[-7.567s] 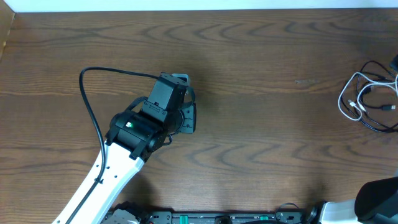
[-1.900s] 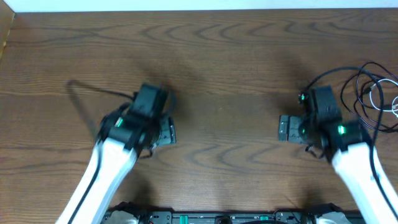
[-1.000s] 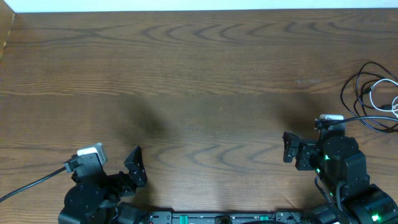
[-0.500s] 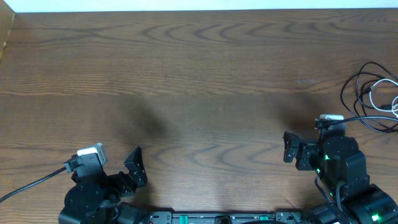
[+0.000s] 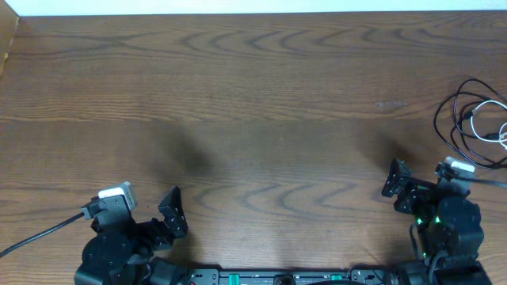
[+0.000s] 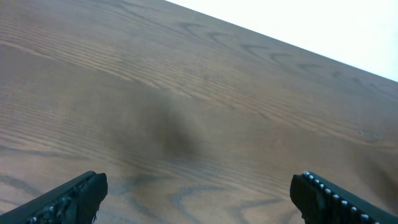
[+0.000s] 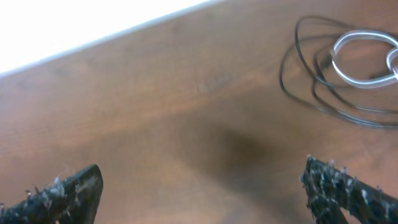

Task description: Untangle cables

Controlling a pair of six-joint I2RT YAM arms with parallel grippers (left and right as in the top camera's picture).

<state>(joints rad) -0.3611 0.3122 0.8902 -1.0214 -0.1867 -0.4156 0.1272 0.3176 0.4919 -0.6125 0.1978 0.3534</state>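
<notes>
Bench (image 5: 261, 95): dark brown wood with strong grain, bare across most of its width, soft shadows noted on it. A white band (image 5: 253, 5) is seen beyond the far edge; nothing more of the room can be made out. Left tool (image 6: 198, 190) is held well up at the near left, fingers spread wide, nothing between them. Right tool (image 7: 202, 186) is likewise spread and empty, held at the near right and pointed toward the far edge. Cables (image 7: 348, 68) are found near the right edge of the bench, well apart from the left tool and nearer the right one: a white loop lying inside several loose black loops, untouched and partly cut off in the overhead view. Plugs are seen among the loops. The step in hand is judged to be the return to rest. One colour only should be pinched, on a free outer stretch, and drawn out slowly so the loops are not tightened.
</notes>
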